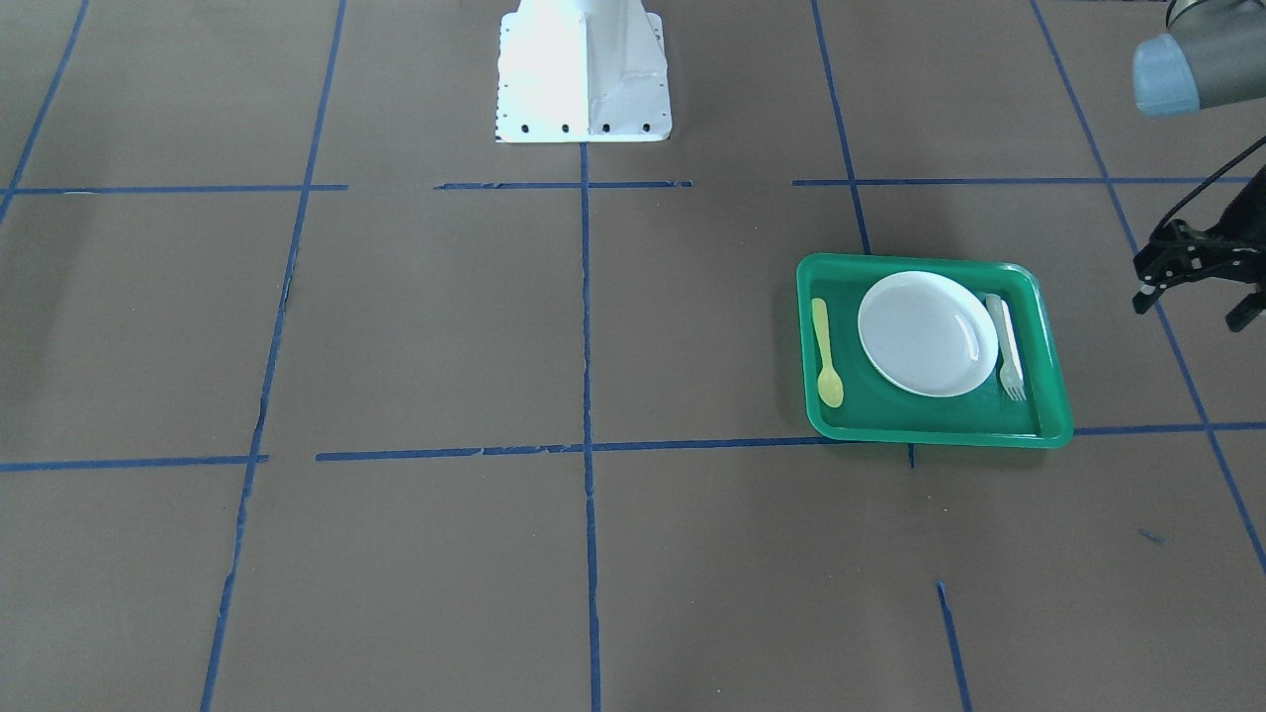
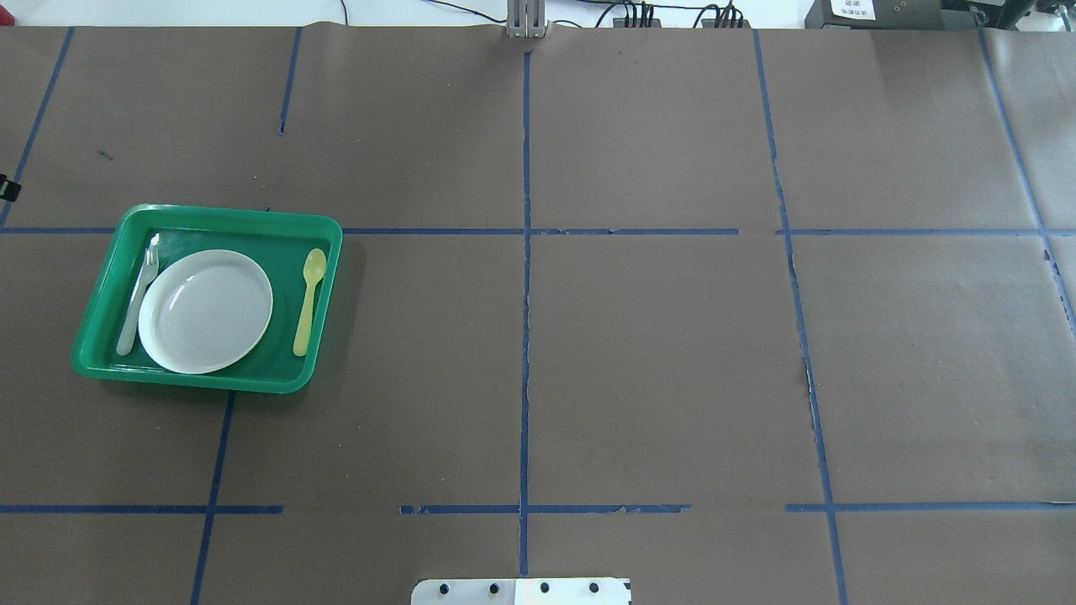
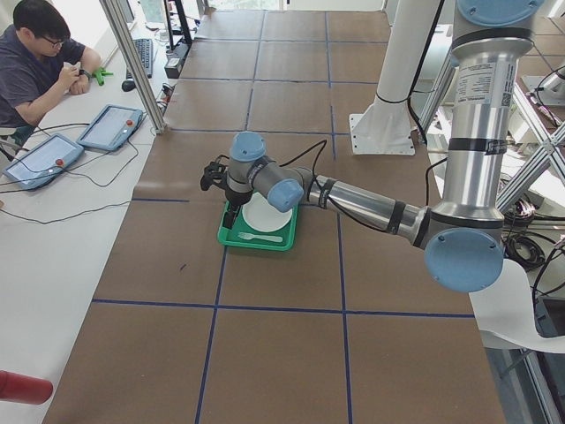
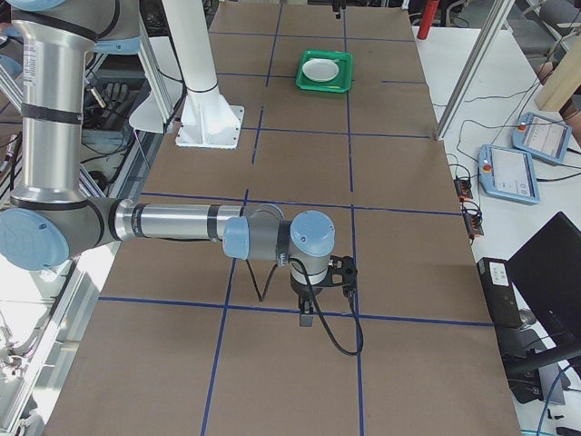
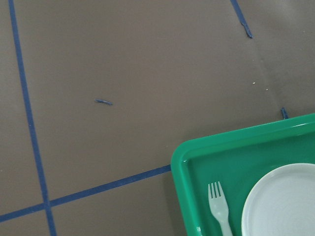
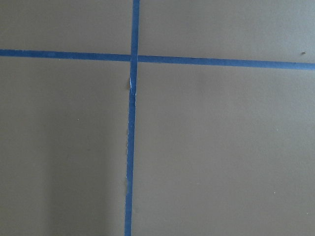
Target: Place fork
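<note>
There is a white label (image 2: 853, 8) on a dark box beyond the table's far edge, and it is too small to read. The table (image 2: 656, 353) is covered in matte brown paper, marked into large squares by blue tape lines (image 2: 526, 336) that are frayed and broken in places. A glossy green plastic tray (image 2: 227, 213), rectangular with rounded corners and a raised rim, sits on the robot's left half of the table. It holds three things. A round white plate (image 2: 206, 311) with a shallow rim lies in the middle. A yellow plastic spoon (image 2: 308, 294) lies flat on the tray floor on the plate's inner side, with its bowl pointing away from the robot. The fork (image 2: 137, 298), pale and slim with short tines, lies flat on the tray floor on the plate's outer side. It runs along the plate's edge with its tines pointing away from the robot, and the pictures do not show whether it touches the rim. The left gripper (image 1: 1192, 297) hangs apart from the tray on its outer side, its black fingers spread and holding nothing. The right gripper (image 4: 307, 313) points down over a tape crossing far from the tray. Whether its fingers are spread or closed cannot be told.
</note>
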### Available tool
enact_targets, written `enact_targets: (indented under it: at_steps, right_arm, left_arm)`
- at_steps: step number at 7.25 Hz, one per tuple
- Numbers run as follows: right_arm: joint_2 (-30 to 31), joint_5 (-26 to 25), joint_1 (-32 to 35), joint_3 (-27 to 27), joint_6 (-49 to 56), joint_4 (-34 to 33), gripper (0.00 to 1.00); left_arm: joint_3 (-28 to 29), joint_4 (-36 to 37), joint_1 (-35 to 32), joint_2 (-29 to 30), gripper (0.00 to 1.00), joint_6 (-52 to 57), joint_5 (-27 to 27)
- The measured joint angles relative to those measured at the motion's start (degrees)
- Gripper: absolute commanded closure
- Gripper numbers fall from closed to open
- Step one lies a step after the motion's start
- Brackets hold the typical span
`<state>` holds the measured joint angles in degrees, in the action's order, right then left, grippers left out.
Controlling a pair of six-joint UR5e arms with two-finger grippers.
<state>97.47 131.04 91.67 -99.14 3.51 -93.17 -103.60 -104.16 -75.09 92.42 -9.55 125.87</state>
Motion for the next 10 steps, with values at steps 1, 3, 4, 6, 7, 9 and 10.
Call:
enact_targets:
  at_steps: [1, 3, 4, 6, 7, 9, 10]
  right_arm:
    - [0.0, 0.0, 0.0, 0.0, 0.0, 0.0, 0.0]
    - [0.0, 0.0, 0.0, 0.0, 0.0, 0.0, 0.0]
    - [0.0, 0.0, 0.0, 0.0, 0.0, 0.0, 0.0]
    - [0.0, 0.0, 0.0, 0.0, -0.1, 0.0, 0.0]
    - [0.0, 0.0, 0.0, 0.0, -0.1, 0.0, 0.0]
    - [0.0, 0.0, 0.0, 0.0, 0.0, 0.0, 0.0]
    - [0.0, 0.0, 0.0, 0.0, 0.0, 0.0, 0.0]
  left_arm:
    - [1.6, 4.6, -4.6, 0.2, 0.0, 8.6, 0.9]
    - [7.2, 11.6, -11.3, -1.0, 0.0, 15.7, 7.2]
    - [9.3, 12.1, -12.5, -3.2, 0.0, 16.4, 9.8]
    - [10.5, 12.2, -13.8, -5.0, 0.0, 16.3, 11.0]
    - [10.6, 12.3, -14.4, -5.2, 0.0, 16.3, 11.0]
    - [10.5, 12.5, -15.9, -5.4, 0.0, 16.2, 9.5]
    - [10.6, 13.2, -16.2, -5.4, 0.0, 16.2, 8.5]
